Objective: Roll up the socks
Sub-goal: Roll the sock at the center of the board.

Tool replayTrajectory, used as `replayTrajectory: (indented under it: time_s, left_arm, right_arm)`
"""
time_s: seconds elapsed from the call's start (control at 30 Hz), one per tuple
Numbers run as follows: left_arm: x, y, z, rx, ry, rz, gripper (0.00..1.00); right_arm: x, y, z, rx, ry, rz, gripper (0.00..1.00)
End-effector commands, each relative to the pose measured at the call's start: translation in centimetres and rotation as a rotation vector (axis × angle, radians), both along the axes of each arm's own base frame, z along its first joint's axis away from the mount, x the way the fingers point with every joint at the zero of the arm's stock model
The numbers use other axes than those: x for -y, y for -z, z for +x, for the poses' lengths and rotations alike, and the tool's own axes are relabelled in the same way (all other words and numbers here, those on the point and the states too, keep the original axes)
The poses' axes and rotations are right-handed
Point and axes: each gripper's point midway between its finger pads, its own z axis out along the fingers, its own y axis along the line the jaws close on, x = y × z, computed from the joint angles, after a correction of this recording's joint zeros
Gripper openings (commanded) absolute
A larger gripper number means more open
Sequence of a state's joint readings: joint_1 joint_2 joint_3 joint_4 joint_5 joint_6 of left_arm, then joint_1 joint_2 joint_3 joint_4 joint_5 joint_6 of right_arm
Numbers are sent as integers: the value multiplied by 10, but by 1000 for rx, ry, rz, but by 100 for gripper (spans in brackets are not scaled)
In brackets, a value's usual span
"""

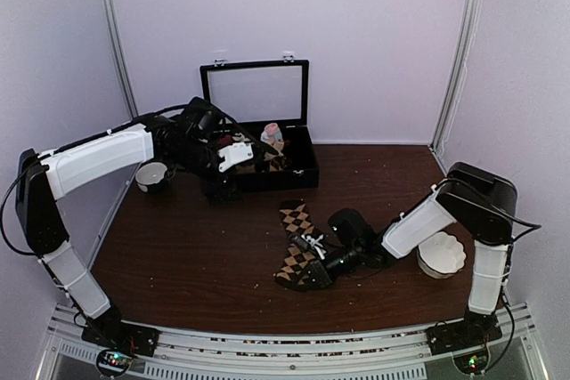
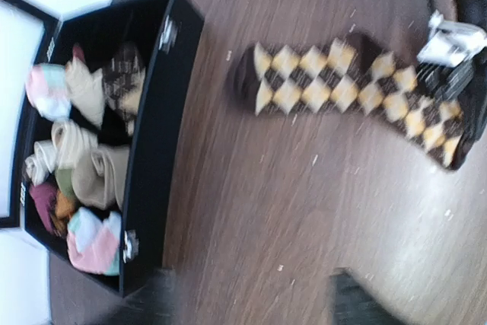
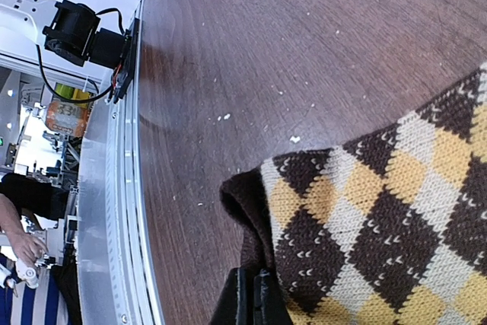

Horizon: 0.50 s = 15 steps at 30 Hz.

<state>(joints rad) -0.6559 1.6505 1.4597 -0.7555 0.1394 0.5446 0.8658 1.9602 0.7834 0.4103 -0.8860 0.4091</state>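
Note:
The socks [image 1: 297, 218] lie flat in the middle of the table, dark brown with tan diamonds, running almost straight from back to front. My right gripper [image 1: 313, 266] sits low at their near end. In the right wrist view its fingers [image 3: 255, 298] are shut on the brown edge of the socks [image 3: 380, 218], which is slightly bunched there. My left gripper [image 1: 221, 188] hovers by the front of the black box, apart from the socks. In the left wrist view it [image 2: 255, 306] is open over bare wood, with the socks [image 2: 350, 85] farther off.
A black box [image 1: 303, 171] with its lid up stands at the back, holding several small sock rolls [image 2: 76, 165]. One white bowl [image 1: 153, 175] sits left of it, another white bowl [image 1: 441, 255] at the right. Crumbs dot the wood.

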Motion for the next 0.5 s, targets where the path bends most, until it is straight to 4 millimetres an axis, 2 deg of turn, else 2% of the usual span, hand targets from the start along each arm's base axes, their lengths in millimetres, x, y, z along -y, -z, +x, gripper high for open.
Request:
replayTrajectory:
  time_s: [0.0,0.03,0.1,0.17,0.27,0.37,0.47]
  left_arm:
    - [-13,16,0,-101,20,6,60]
    - [-5,9,-7,-47,70,-24,61]
    - [14,11,-46,16,254,-50,64]
    - [28,36,-93,-83,435,-2,71]
    - [44,68,-145,-174,636,60,70]
    - [59,88,-166,-154,750,113,68]
    - [79,99,-166,-81,798,108,67]
  right_arm:
    - [50,67,-23,-216,82,-296,0]
    - [50,67,-23,-236,88,-292,0]
    - [48,66,-20,-269,107,-276,0]
    - [47,62,-17,-300,129,-251,0]
    - [47,54,-8,-347,183,-197,0]
    - [46,48,-3,-389,217,-144,0]
    - [44,47,-1,-413,223,-132,0]
